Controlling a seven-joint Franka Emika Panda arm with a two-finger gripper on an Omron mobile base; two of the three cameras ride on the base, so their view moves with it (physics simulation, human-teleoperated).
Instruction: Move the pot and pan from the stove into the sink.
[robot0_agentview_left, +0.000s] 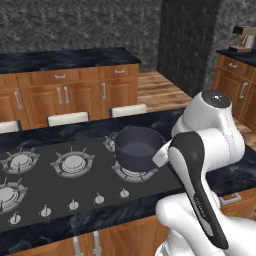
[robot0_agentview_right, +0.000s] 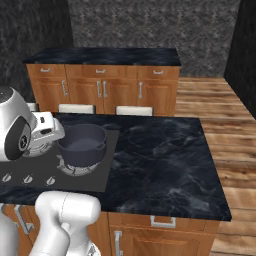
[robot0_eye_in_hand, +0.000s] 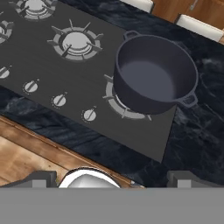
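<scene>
We see the pot (robot0_eye_in_hand: 154, 75), a deep dark blue-grey vessel with small loop handles, sitting upright and empty on a burner (robot0_eye_in_hand: 124, 106) at the end of the stove (robot0_eye_in_hand: 52, 70) nearest the bare stretch of dark marble counter (robot0_agentview_right: 165, 160). From the left base view it sits at the right end of the cooktop, just beside the arm's white wrist; from the right base view it stands near the stove's right edge. The gripper (robot0_eye_in_hand: 111, 180) is released, its two dark finger tips spread wide at the bottom of the hand view (nothing lies between them), and it hangs above the counter's front edge, well apart from the pot. A row of small knobs (robot0_eye_in_hand: 59, 100) runs along the stove's near side. Wooden cabinets (robot0_agentview_right: 102, 90) stand across the plank floor behind.
</scene>
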